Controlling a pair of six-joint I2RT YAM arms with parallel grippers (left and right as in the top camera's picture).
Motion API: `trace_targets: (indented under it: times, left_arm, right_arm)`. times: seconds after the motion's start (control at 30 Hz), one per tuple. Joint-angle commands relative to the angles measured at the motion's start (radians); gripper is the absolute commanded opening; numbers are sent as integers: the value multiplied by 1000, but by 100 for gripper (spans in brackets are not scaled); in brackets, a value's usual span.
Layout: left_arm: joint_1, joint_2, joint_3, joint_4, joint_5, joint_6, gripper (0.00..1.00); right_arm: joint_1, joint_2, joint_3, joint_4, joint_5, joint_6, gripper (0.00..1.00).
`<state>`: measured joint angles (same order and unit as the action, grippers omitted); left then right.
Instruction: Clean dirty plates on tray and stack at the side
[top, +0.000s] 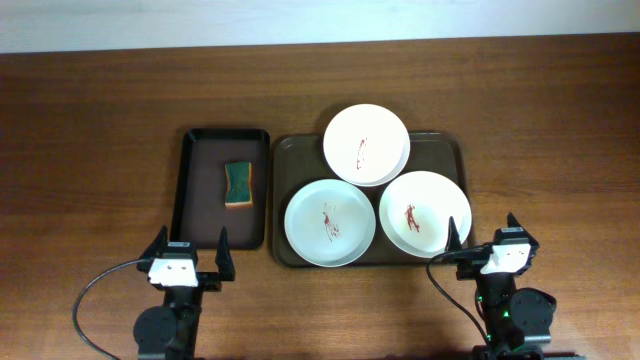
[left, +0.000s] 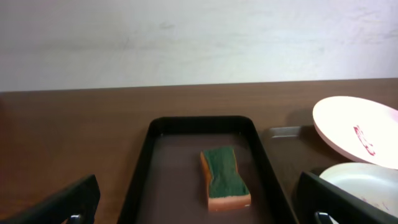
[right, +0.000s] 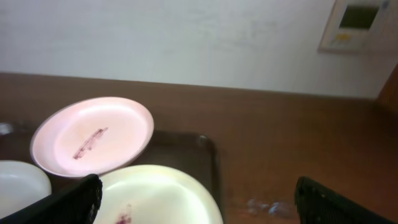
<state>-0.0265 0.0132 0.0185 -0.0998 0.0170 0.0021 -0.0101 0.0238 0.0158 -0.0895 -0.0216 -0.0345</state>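
Overhead, I see the brown tray (top: 296, 158) carrying the far plate (top: 366, 145), the left plate (top: 330, 222) and the right plate (top: 425, 213), each streaked red. My left gripper (top: 190, 245) and right gripper (top: 484, 228) hover well above the table (top: 100, 120), near its front edge, both spread wide and holding nothing.

Left wrist: fingers wide apart, with a green-topped sponge (left: 225, 177) lying in the black tray (left: 142, 180) ahead.

Right wrist: fingers wide apart and empty, the far plate tilted above the right plate.
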Motion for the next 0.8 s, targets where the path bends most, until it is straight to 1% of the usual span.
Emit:
trace_targets:
  times: [0.0, 0.07, 0.13, 0.23, 0.27, 0.3, 0.33, 0.37, 0.43, 0.5, 0.57, 0.6, 0.67, 0.73, 0.77]
  left_arm:
    - [3, 35, 52, -73, -6, -43, 99]
    - [3, 91, 100, -97, -6, -43, 99]
    - [3, 182, 156, -104, -6, -43, 99]
    - [3, 350, 259, -107, -6, -43, 99]
    - [3, 436, 323, -129, -6, -42, 100]
    - [3, 478, 356, -147, -6, -42, 99]
    - [3, 539, 405, -183, -6, -39, 99]
    - [3, 626, 476, -246, -6, -39, 99]
    - [3, 756, 588, -335, -6, -39, 100]
    - [3, 860, 686, -412, -6, -39, 99]
    - [3, 936, 758, -472, 10, -39, 99]
    - [3, 967, 782, -490, 33, -39, 99]
    - [3, 993, 790, -511, 75, -39, 99]
    - [3, 996, 790, -519, 169, -39, 99]
    - [3, 996, 790, -518, 213, -39, 99]
  right_arm:
    - [10, 7, 55, -74, -47, 96, 99]
    - [10, 38, 114, -130, -57, 96, 99]
    - [10, 132, 205, -195, -67, 96, 99]
    - [10, 349, 370, -286, -103, 95, 99]
    - [10, 446, 448, -332, -111, 95, 99]
    - [10, 514, 506, -378, -111, 95, 99]
    - [10, 586, 573, -431, -111, 95, 99]
    - [10, 694, 678, -523, -110, 95, 99]
    - [10, 835, 818, -637, -109, 95, 99]
    - [10, 954, 937, -718, -110, 95, 99]
    - [10, 1046, 1012, -769, -137, 96, 99]
    - [10, 1080, 1038, -805, -179, 95, 99]
    - [10, 1121, 1052, -797, -317, 94, 99]
    - [13, 1149, 1052, -797, -393, 95, 99]
    - [24, 1159, 1052, -798, -400, 96, 99]
